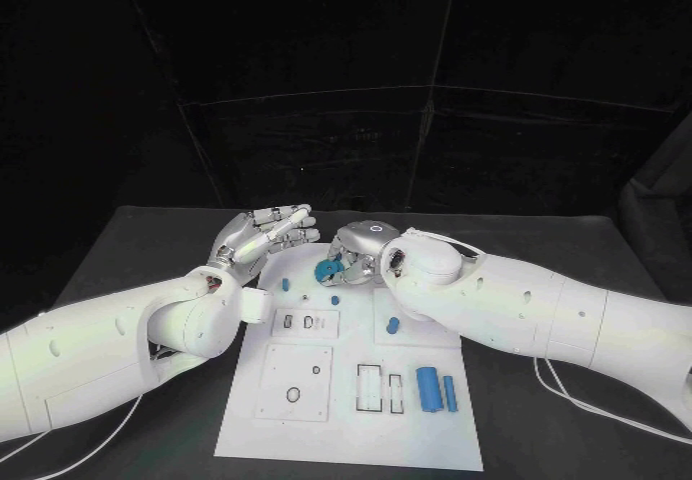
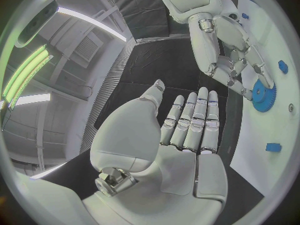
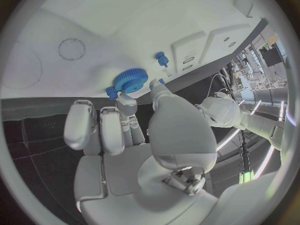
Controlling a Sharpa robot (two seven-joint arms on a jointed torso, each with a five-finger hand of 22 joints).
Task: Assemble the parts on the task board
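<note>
The white task board lies in the middle of the black table. My right hand hovers over the board's far end and pinches a blue gear between thumb and finger. The wrist views show that gear just above the white surface. Beside it, my left hand is raised at the board's far left corner, fingers straight and apart, holding nothing. Small blue parts lie on the board near the gear, and a small blue peg is close by.
Two long blue pieces lie at the board's near right, next to narrow slots. A square plate with a round hole sits near left. Both white forearms cross the table's sides beside the board.
</note>
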